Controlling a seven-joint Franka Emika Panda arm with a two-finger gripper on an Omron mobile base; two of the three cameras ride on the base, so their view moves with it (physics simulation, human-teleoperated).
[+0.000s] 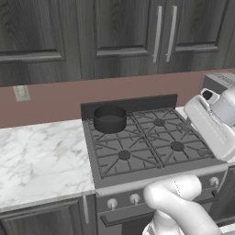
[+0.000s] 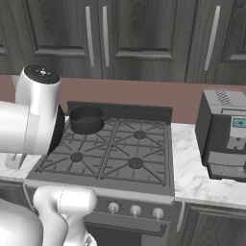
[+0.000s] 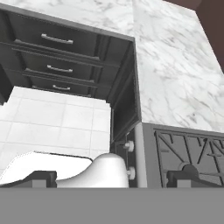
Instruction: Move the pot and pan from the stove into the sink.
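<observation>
The short, straight-sided dark grey pot [image 1: 109, 119] sits on the rear-left burner of the stove [image 1: 147, 142], on its black cast grates. White veined marble countertop [image 1: 41, 160] lies just beside the stove. The end effector [image 3: 111, 178] is released, fingertips spread wide over the stove's front edge.

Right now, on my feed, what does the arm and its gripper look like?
The arm is glossy white, built of fat rounded tube segments with white joints; in the right base view one cylindrical joint ends in a black cap speckled with small marks. No loose cables show. The gripper has two small, dark, blocky finger tips.
</observation>
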